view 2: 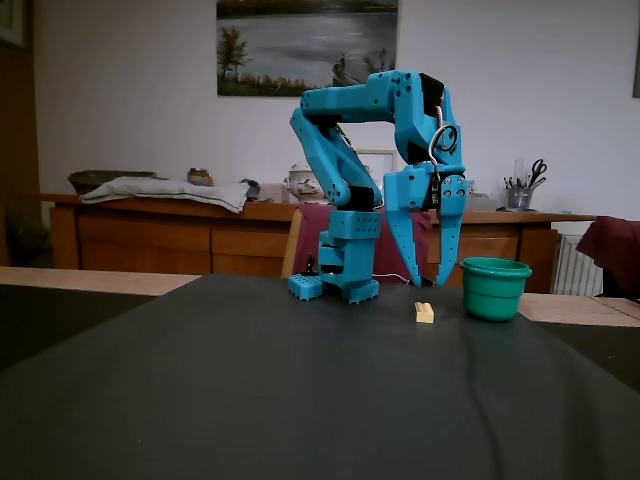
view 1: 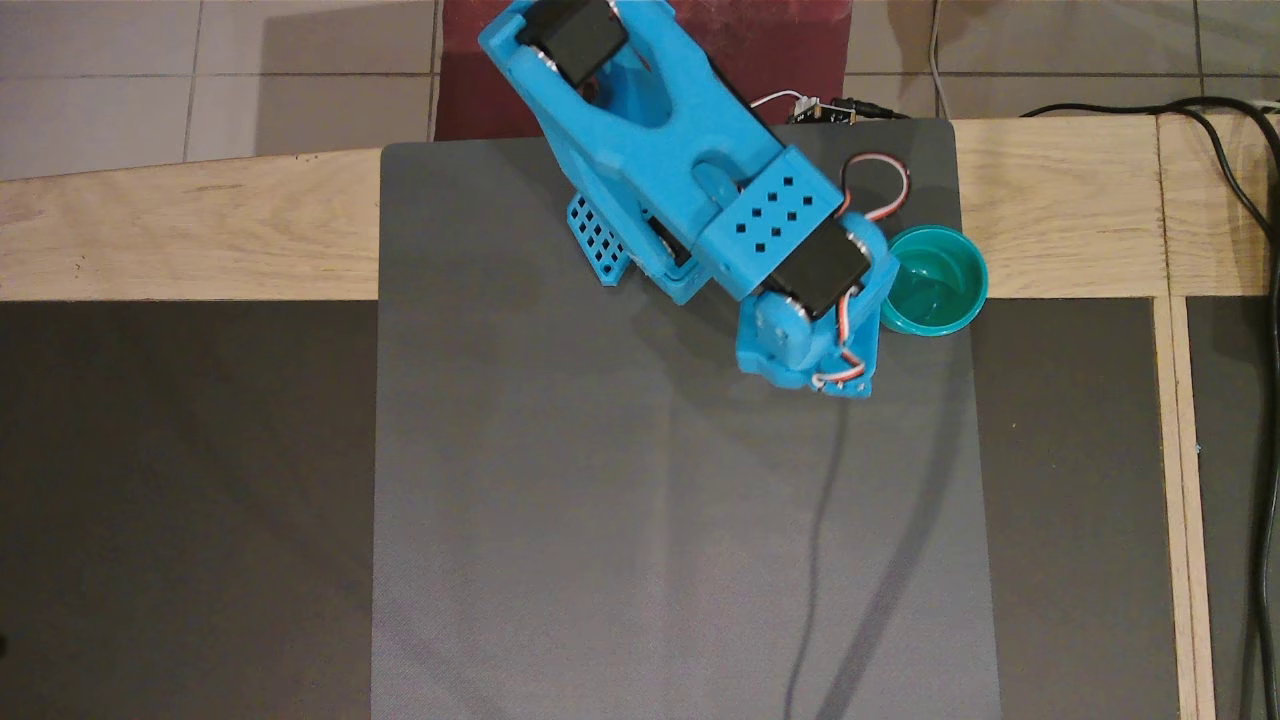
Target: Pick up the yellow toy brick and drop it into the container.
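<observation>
The yellow toy brick [view 2: 425, 313] lies on the dark mat, just left of the teal-green cup [view 2: 495, 292] in the fixed view. My blue gripper [view 2: 430, 280] points straight down right above the brick, its two fingers apart and empty, tips a little above the brick. In the overhead view the arm's wrist [view 1: 805, 330] covers the fingertips and the brick. The cup [view 1: 968, 247] stands empty at the mat's right edge, right beside the wrist.
The grey mat [view 1: 650, 500] lies on a wooden and dark table. The arm's base [view 2: 345, 285] stands at the mat's far side. Black cables [view 1: 1240, 180] run along the table's far right.
</observation>
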